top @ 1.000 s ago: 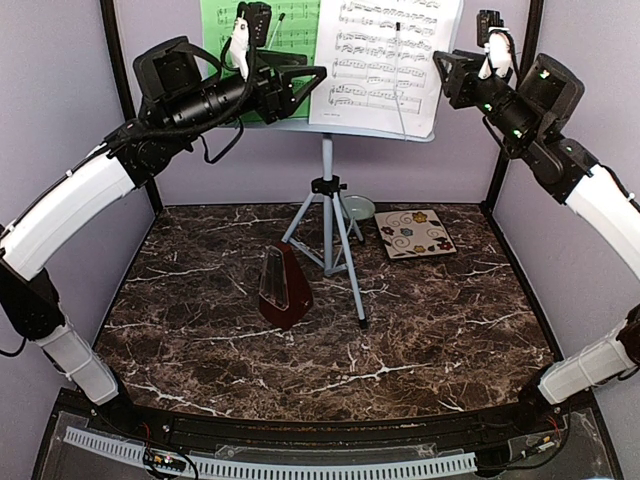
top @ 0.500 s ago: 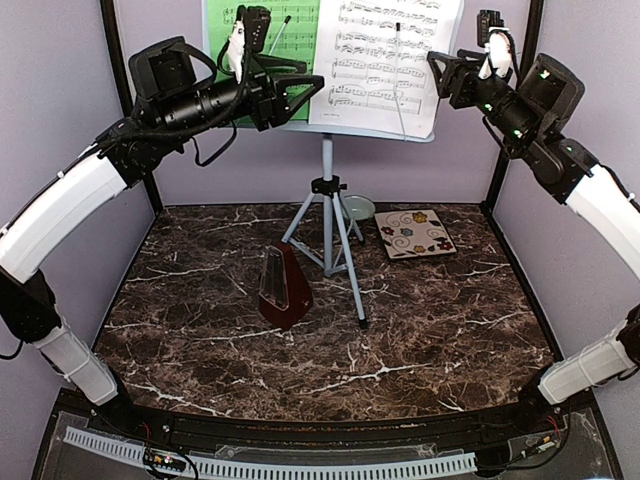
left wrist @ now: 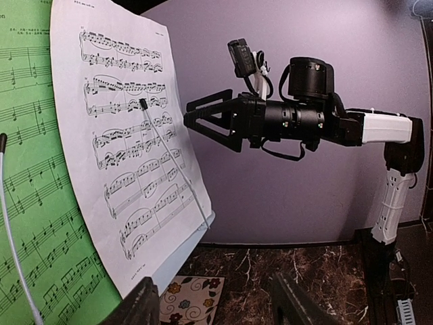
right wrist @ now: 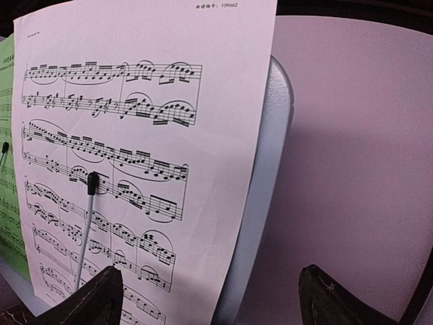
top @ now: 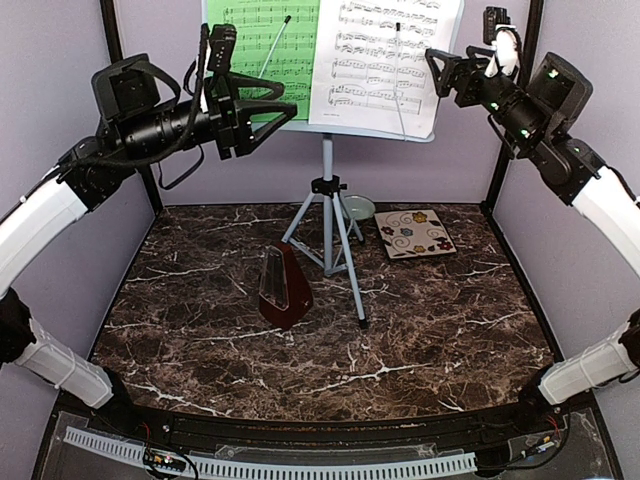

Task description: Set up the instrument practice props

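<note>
Seen from above, the music stand, a white desk point(top: 415, 136) on pale tripod legs point(top: 327, 235), stands at the middle of the table's point(top: 450, 330) far edge. The green sheet point(top: 250, 30) covers its left half and the white sheet point(top: 370, 60) its right, each pinned by a thin wire holder point(top: 401, 80). The metronome point(top: 283, 290) sits on the table just in front of the legs, a little to the left. Both arms hang high at the desk's flanks. The left claw point(top: 283, 100) has its jaws apart and empty near the green sheet's lower corner, and the right claw point(top: 434, 72) is spread wide just beside the white sheet's right edge. The likely trouble is a nudge — the stand looks top-heavy, and a bump from either side could tip it onto the metronome.

From the left wrist, the white sheet's right edge stands bare toward the right claw, whose tips point at it without touching. A tip catching the paper could drag it out from under the wire.

From the right wrist, sheet edge and desk edge appear between that claw's parted fingers point(right wrist: 101, 298) — closing here, or sweeping sideways, would probably crease the sheet or shove the desk.
</note>
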You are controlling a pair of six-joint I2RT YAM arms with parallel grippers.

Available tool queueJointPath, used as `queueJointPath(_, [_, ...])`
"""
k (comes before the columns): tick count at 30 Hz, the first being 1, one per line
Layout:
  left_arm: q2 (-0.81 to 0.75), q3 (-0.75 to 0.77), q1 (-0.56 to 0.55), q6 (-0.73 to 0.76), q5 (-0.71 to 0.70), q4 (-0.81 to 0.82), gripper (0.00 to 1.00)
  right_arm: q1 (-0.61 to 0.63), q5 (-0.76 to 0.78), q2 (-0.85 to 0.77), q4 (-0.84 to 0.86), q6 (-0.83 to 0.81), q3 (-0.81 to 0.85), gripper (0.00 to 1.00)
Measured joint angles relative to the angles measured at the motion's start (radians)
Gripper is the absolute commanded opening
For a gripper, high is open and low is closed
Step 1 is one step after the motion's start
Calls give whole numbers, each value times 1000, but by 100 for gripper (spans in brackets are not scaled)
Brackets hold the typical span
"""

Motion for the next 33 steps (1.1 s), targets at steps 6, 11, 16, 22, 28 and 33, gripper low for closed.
queueJointPath(6, [-101, -141, 0, -12, -65, -34, 64, 0, -39, -43, -56, 18, -9, 100])
queueJointPath(11, [-184, -320, 0, -51, -150, -45, 66, 0, -80, -142, -87, 63, -96, 100])
queueJointPath(16, [-256, -522, 27, -128, -201, -31, 68, 0, -100, -239, -119, 121, -232, 100])
queueJointPath(22, [-311, -731, 195, -278, -164, 56, 68, 0, -116, -309, -149, 198, -428, 100])
queueJointPath(28, [-269, -841, 272, -368, -122, 121, 68, 0, -167, -289, -151, 292, -602, 100])
queueJointPath(33, [-232, -884, 291, -382, -60, 175, 69, 28, -194, -228, -114, 359, -685, 100])
